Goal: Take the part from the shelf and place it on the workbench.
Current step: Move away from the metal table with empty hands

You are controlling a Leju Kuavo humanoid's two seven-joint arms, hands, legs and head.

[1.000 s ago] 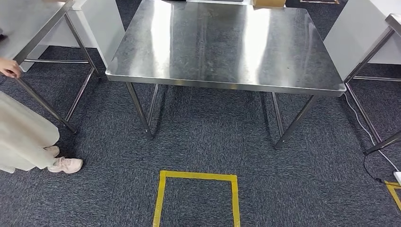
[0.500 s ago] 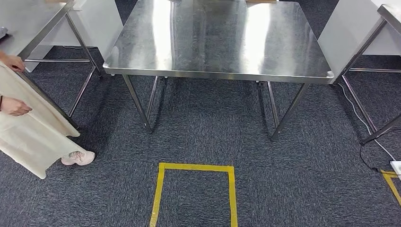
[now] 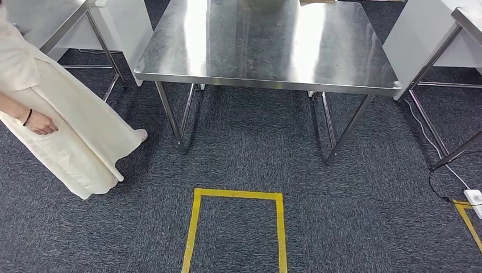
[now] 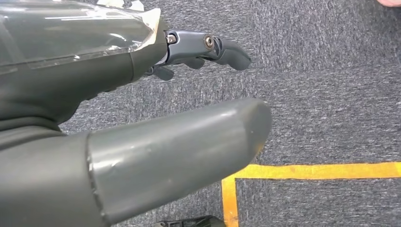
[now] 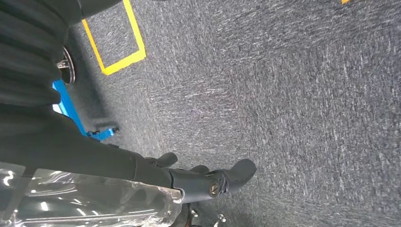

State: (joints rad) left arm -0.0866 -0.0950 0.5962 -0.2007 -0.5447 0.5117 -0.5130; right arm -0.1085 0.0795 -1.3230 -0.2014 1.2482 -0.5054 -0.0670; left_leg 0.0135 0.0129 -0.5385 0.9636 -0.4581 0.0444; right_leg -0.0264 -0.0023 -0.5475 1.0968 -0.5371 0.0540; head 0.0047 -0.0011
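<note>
Standing ahead in the head view is the steel workbench (image 3: 267, 45), its bare top bright with reflections, above dark grey carpet (image 3: 239, 148). A yellow tape square (image 3: 236, 227) marks the floor just before it. At the left a person in a cream dress (image 3: 68, 131) walks beside the bench, one hand (image 3: 41, 123) hanging at the side. The left hand (image 4: 156, 118) hangs over the carpet (thumb and fingers spread, nothing between them), above a yellow tape line (image 4: 312, 171). The right hand (image 5: 189, 182) likewise holds nothing, its fingers loosely apart over the carpet. I cannot tell where the part is.
</note>
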